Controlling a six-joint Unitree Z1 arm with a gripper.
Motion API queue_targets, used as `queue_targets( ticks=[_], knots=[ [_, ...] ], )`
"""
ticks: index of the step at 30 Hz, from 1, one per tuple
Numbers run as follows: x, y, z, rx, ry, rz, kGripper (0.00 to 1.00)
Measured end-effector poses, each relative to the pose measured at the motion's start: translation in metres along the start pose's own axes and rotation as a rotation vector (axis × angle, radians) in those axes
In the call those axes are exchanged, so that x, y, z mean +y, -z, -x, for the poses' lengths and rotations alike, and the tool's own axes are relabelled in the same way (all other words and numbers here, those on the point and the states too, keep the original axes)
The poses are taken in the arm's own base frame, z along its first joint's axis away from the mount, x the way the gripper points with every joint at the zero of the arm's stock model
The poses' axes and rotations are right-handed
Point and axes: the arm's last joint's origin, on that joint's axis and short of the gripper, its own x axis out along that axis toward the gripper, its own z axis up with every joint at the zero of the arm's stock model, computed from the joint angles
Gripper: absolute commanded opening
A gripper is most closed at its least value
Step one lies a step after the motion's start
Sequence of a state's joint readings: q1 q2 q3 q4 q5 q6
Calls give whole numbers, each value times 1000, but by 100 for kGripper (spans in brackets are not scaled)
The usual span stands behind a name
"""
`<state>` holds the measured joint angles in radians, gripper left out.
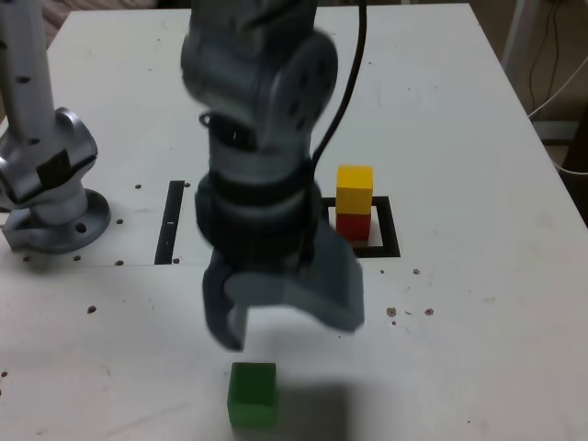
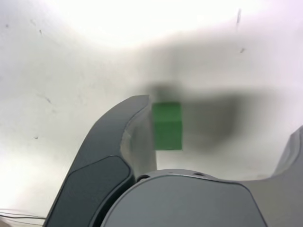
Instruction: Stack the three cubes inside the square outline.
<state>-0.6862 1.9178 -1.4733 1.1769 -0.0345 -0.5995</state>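
Gripper [image 1: 285, 317] jaws are spread wide, with nothing between them that they hold. They hang over the table [image 1: 496, 367], above the green cube [image 1: 253, 395]. In the wrist view the green cube looks close beside one jaw and well apart from the other, so the gripper may need to shift to get it in the middle.

The green cube sits alone near the table's front edge, in the exterior view. It looks light, stiff and hard to break. Its sides are flat, so the best hold is probably on two sides across from each other, around the middle. A bump might make it slide.

Farther back, nearer the table's right edge than its left in the exterior view, the yellow cube [image 1: 355, 178] sits on the red cube [image 1: 353, 226], inside the square outline [image 1: 390, 230]. That little tower could tip if knocked.
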Motion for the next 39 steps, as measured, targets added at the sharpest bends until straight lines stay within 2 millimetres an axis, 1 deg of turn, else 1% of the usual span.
queue_targets(
  ticks=[6, 10, 13, 21, 27, 31, 39],
  knots=[
    [-8, 9, -10, 46, -1, -9, 100],
    [-9, 12, -13, 62, -2, -14, 100],
    [-16, 16, -18, 79, -1, -37, 100],
    [-28, 7, -40, 148, 9, -17, 100],
    [-32, 2, -50, 136, 21, 1, 98],
    [-34, 0, -53, 128, 28, 0, 91],
    [-37, -4, -64, 134, 41, 0, 68]
  ],
)
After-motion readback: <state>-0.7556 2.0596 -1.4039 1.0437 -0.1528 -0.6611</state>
